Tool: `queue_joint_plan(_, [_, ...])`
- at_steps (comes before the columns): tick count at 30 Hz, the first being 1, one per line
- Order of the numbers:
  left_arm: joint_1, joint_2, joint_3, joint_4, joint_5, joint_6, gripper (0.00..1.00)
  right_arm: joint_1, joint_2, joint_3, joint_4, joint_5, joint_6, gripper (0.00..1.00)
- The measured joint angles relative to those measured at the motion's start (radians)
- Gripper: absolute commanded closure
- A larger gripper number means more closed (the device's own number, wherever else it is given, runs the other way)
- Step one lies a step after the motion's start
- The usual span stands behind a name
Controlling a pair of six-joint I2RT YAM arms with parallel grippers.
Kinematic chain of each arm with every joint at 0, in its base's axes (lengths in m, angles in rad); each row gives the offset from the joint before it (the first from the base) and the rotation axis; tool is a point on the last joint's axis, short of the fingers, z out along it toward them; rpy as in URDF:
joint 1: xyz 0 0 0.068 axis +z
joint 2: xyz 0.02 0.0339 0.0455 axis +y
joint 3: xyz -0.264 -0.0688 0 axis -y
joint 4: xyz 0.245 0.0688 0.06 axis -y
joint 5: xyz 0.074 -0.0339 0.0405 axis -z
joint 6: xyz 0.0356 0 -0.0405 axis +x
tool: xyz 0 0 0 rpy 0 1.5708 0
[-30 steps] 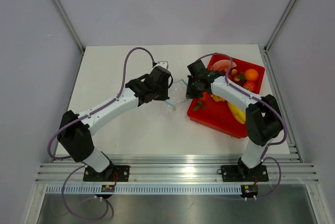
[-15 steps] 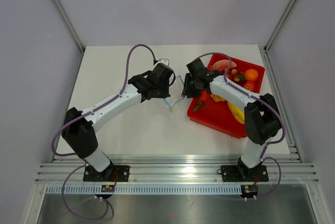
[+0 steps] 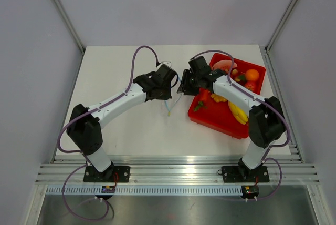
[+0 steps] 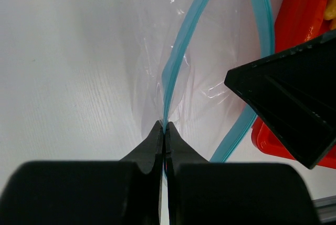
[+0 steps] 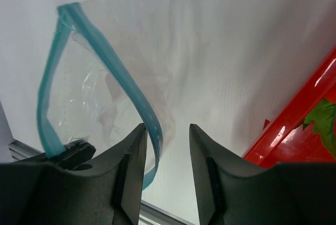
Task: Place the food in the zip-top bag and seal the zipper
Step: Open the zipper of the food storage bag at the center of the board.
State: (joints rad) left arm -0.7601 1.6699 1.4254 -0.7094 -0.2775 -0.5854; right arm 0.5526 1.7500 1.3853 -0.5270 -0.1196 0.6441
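Clear crinkly plastic of the zip-top bag (image 4: 207, 78) spans the gap between the two grippers over the white table (image 3: 113, 72), just left of the red tray (image 3: 218, 122). Left gripper (image 4: 164, 129): jaws pinched tight on the light blue zipper (image 4: 181, 41), whose two strands spread apart beyond the pinch, leaving the mouth unsealed. Right gripper (image 5: 167, 128): jaws parted, clamping nothing; one zipper strand runs just beside the finger (image 5: 131, 156) on the left of the wrist view. Red toy tomato (image 3: 250, 85): in the tray's far right corner, beside an orange fruit (image 3: 252, 74); a yellow banana (image 3: 236, 112) lies nearer the arm bases.
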Motion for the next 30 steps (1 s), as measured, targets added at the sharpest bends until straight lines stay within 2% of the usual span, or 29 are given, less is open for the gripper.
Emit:
queue_joint_plan(3, [0.0,0.0,0.0,0.001,0.0,0.0,1.0,0.0,-0.017,0.0,0.011,-0.007,0.006,0.53])
queue_joint_plan(9, [0.0,0.0,0.0,0.005,0.0,-0.001,1.0,0.0,-0.043,-0.018,0.026,-0.007,0.011,0.61])
queue_joint_plan(10, [0.0,0.0,0.0,0.006,0.0,-0.001,1.0,0.0,-0.043,-0.026,0.032,-0.007,0.013,0.68])
queue_joint_plan(18, [0.0,0.0,0.0,0.008,0.002,-0.001,1.0,0.0,-0.043,-0.076,0.04,-0.019,0.031,0.99])
queue_joint_plan(24, [0.0,-0.001,-0.003,0.012,0.011,0.004,1.0,-0.001,-0.029,-0.055,0.009,0.038,-0.006,1.0])
queue_joint_plan(30, [0.006,-0.016,-0.03,0.026,0.016,-0.028,1.0,-0.003,0.067,0.013,0.005,0.077,-0.048,1.0])
